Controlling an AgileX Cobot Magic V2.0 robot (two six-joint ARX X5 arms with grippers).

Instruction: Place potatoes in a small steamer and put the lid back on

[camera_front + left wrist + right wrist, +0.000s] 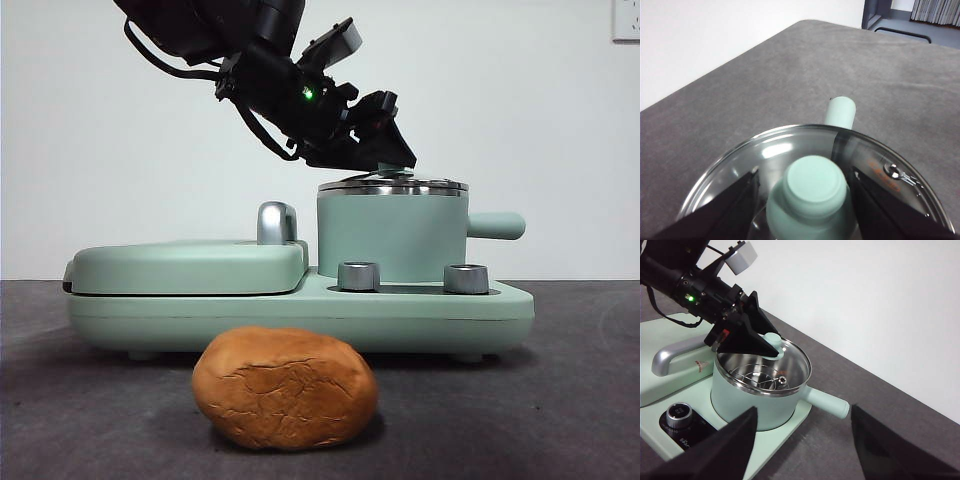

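L jaws (805, 200) either side of lid (790, 150) knob, on steamer (390, 235); R jaws (802, 440) wide

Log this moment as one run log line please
left gripper: astride lid knob, lid on small steamer | right gripper: open, waiting | potato: on table, outside steamer

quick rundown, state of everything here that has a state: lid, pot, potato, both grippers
lid: on the pot, knob between the left gripper's jaws
small steamer: covered, sitting on the green cooker base, no potato inside
potato: lying on the table in front of the cooker, untouched
left gripper: at the lid knob, a jaw on each side; grip not certain
right gripper: open, empty, off to the handle side of the pot
griddle cover: closed
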